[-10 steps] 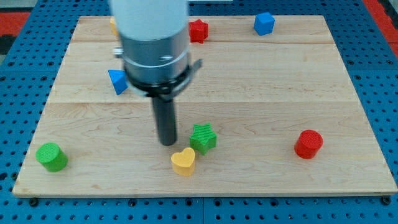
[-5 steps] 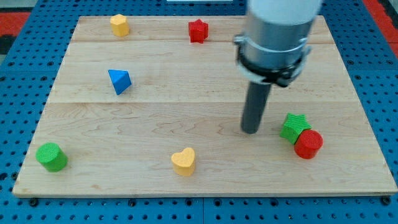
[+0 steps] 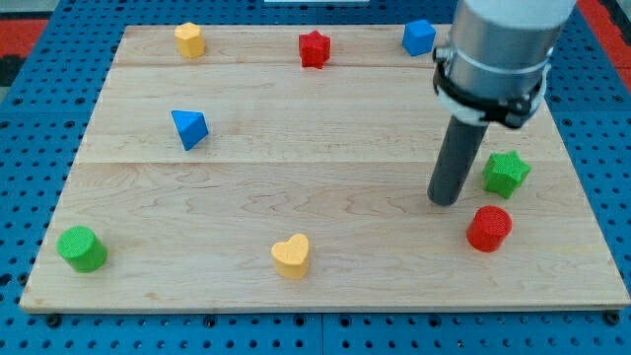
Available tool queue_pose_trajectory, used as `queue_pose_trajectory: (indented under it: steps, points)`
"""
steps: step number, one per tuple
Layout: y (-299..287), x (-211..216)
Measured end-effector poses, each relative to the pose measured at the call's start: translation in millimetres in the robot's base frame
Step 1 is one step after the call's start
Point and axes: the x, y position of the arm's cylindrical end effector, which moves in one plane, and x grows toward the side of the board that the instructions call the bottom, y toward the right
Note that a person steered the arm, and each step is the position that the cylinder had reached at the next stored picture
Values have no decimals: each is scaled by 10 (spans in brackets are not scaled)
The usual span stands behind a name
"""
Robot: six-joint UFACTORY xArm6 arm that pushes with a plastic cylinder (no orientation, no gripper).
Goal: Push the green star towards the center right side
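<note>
A wooden board (image 3: 325, 108) lies on a blue pegboard surface (image 3: 30, 148), with small blocks scattered across it.

At the far left, near the view's bottom, a green cylinder (image 3: 81, 248) stands close to the board's near-left corner. Further right and toward the view's top, a yellow block (image 3: 189, 39), its shape hard to make out, sits by the far edge. Below it, in the left half of the board, a blue triangular block (image 3: 189, 128) lies on its own, well apart from the others.

Near the middle, a yellow heart (image 3: 291, 255) rests close to the near edge. Far up from it, a red star (image 3: 314, 47) sits by the far edge. To the right of that, a blue block (image 3: 418, 37), roughly cube-like, is partly beside the arm's grey body (image 3: 498, 49).

The arm carries no fingers at all: it ends in a dark rod that grasps nothing. My tip (image 3: 447, 201) rests on the board in the right half. The green star (image 3: 506, 173) lies just to the right of the rod, slightly farther up the view than the tip, near the board's right edge at about mid-height; whether rod and star touch I cannot tell. A red cylinder (image 3: 489, 228) stands just below the star, to the tip's lower right, apart from both.
</note>
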Motion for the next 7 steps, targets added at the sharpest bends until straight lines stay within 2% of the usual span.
queue_pose_trajectory:
  steps: [1, 2, 3, 4, 5, 6, 7]
  points:
    - [619, 57]
    - [900, -294]
    - [575, -755]
    - [1029, -585]
    - [1426, -913]
    - [1099, -1335]
    - [614, -1135]
